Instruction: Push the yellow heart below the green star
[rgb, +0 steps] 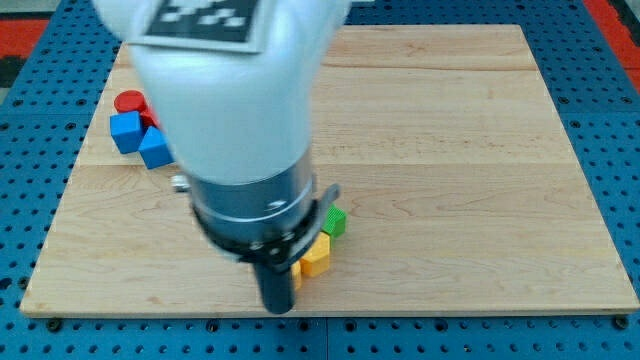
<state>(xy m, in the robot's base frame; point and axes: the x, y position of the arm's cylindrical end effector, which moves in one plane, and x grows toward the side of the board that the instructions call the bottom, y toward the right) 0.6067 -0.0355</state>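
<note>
My tip (277, 306) seemingly touches yellow heart's (316, 257) left, below green star (335, 221)

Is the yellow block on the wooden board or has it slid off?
On. The yellow block sits on the wooden board near the view's bottom edge, just under the green block, beside my tip.

single view, high, angled down over wooden board (450, 150), arm (235, 110) close

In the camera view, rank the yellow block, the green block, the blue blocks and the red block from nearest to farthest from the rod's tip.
1. Yellow block, just to the view's right of my tip.
2. Green block, right behind the yellow one, up and right.
3. Blue blocks, far off at the view's upper left.
4. Red block, top of that cluster, barely beyond the blue ones.
</note>
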